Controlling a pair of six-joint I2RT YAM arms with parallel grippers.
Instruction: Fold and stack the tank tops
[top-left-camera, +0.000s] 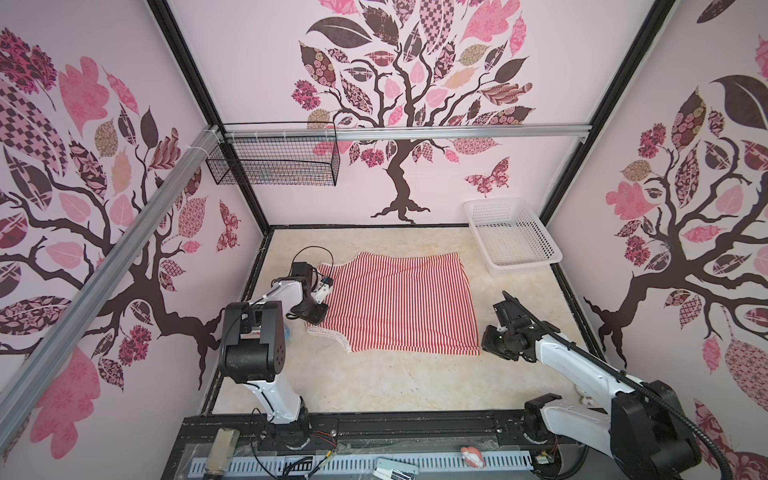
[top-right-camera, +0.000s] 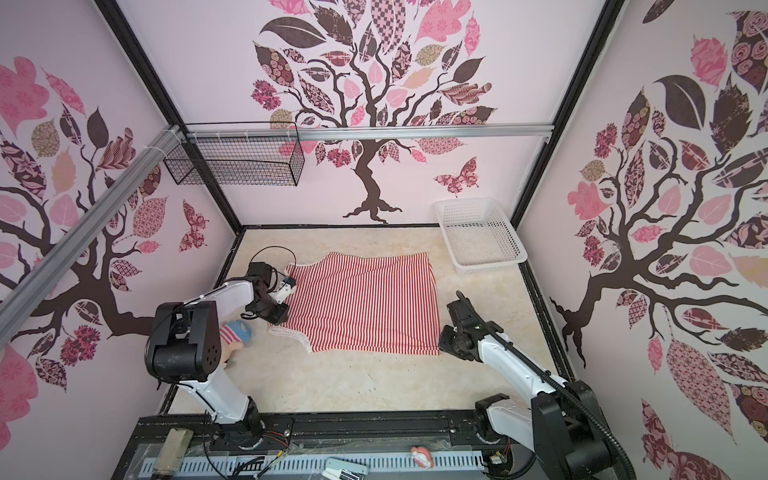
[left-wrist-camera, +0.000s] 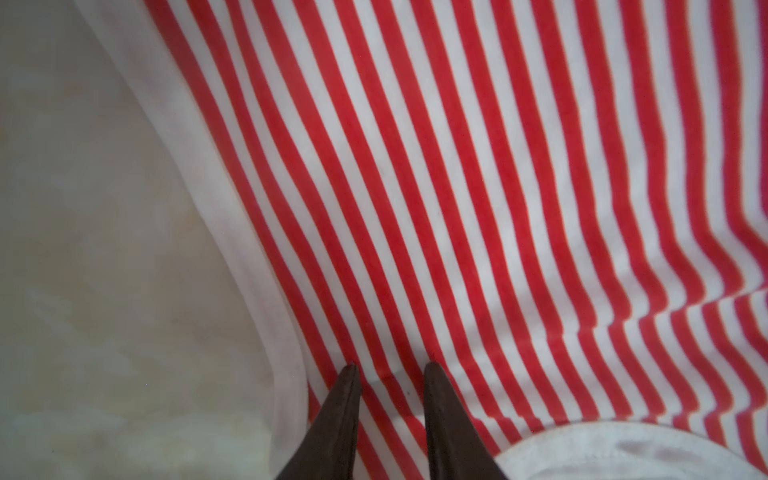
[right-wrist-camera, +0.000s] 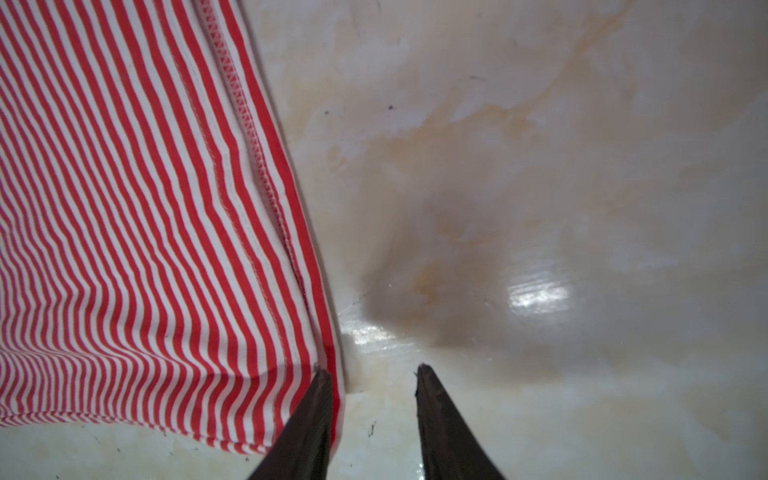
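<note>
One tank top (top-left-camera: 399, 303) (top-right-camera: 361, 303) with red and white stripes lies spread flat on the pale table (top-left-camera: 353, 382), straps to the left and hem to the right. My left gripper (top-left-camera: 318, 309) (top-right-camera: 277, 313) is down on the near strap. In the left wrist view its fingers (left-wrist-camera: 351, 395) stand slightly apart on the striped cloth (left-wrist-camera: 457, 187), between two white trims. My right gripper (top-left-camera: 484, 347) (top-right-camera: 441, 345) is at the near right hem corner. It is open (right-wrist-camera: 374, 370), with one fingertip at the hem edge (right-wrist-camera: 266, 199) and the other over bare table.
A white plastic basket (top-left-camera: 525, 266) stands at the back right corner. A black wire basket (top-left-camera: 274, 166) hangs on the back left rail. A plush doll (top-right-camera: 235, 334) in a striped shirt lies by the left arm's base.
</note>
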